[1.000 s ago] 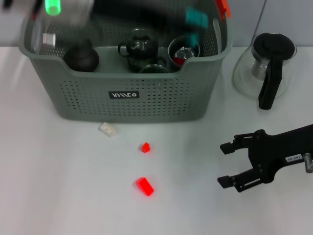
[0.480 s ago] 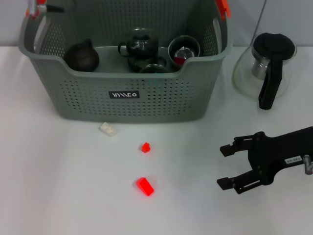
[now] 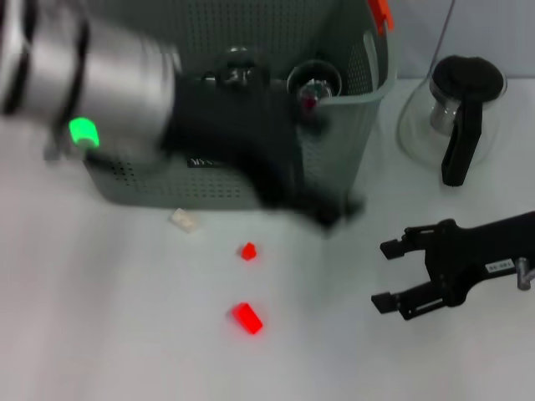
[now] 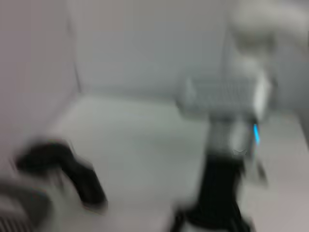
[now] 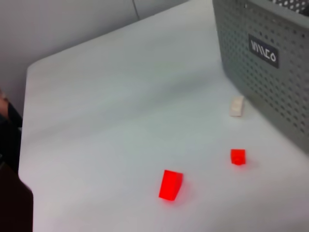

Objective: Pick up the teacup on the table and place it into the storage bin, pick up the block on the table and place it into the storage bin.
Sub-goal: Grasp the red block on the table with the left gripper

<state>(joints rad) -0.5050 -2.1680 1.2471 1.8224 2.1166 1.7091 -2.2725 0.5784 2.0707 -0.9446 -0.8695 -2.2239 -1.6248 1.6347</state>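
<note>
- Landmark is the storage bin (image 3: 351, 159), grey perforated, black label on the front wall, orange clip at its back right corner.
- My left arm (image 3: 125, 83) sweeps across the bin's front, heavily blurred; green LED lit on it. The left gripper (image 3: 334, 213) sits just off the bin's front right corner. Its fingers are apart.
- The right gripper (image 3: 391, 276) hangs low over the table, in front of the bin and to its right, fingers spread, nothing between them.
- Inside the bin I see a dark teapot (image 3: 238, 67) and a cup (image 3: 313, 83).
- On the table in front of the bin: a white block (image 3: 185, 220) close to the front wall, a small red block (image 3: 248, 251) further out, a larger red block (image 3: 247, 317) furthest.
- A glass carafe (image 3: 456, 117) stands right of the bin.
</note>
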